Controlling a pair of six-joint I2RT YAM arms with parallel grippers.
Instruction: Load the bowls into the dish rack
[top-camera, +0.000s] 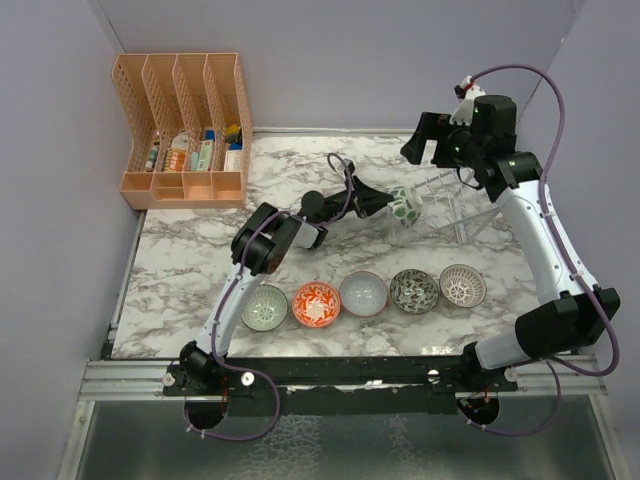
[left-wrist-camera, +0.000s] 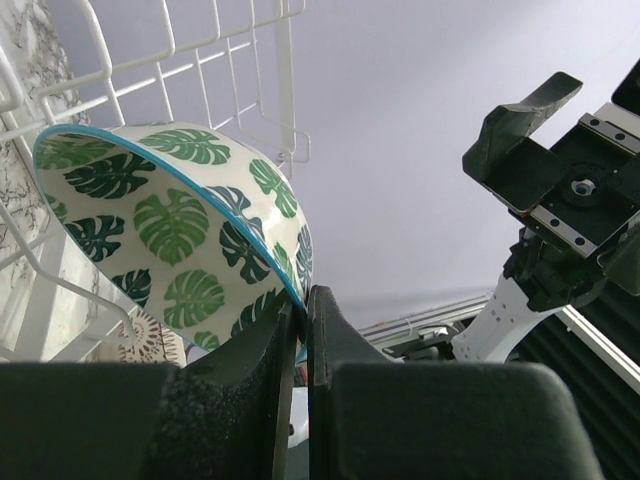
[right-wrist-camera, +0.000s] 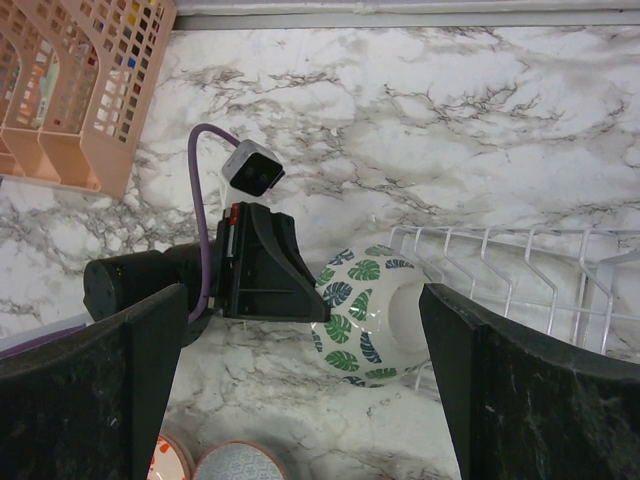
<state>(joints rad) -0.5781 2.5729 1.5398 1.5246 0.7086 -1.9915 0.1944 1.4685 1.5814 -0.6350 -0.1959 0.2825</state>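
The left gripper (top-camera: 388, 205), clamped on the green-leaf bowl (top-camera: 405, 207), blocked the dish rack's (top-camera: 450, 200) left end; the right gripper (top-camera: 422, 145), jaws apart, hung above its ribs. Bare table (top-camera: 200, 250) lay between rack and the front row of bowls (top-camera: 363, 293), and between the left arm (top-camera: 255, 245) and the orange organizer (top-camera: 185, 120).

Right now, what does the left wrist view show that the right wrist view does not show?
Only the left wrist view shows the right gripper from below, open.

Only the right wrist view shows the orange organizer and the edges of the red-orange bowl and the light blue-grey bowl.

Both views show the green-leaf bowl at the end of the dish rack, with the left gripper on it.
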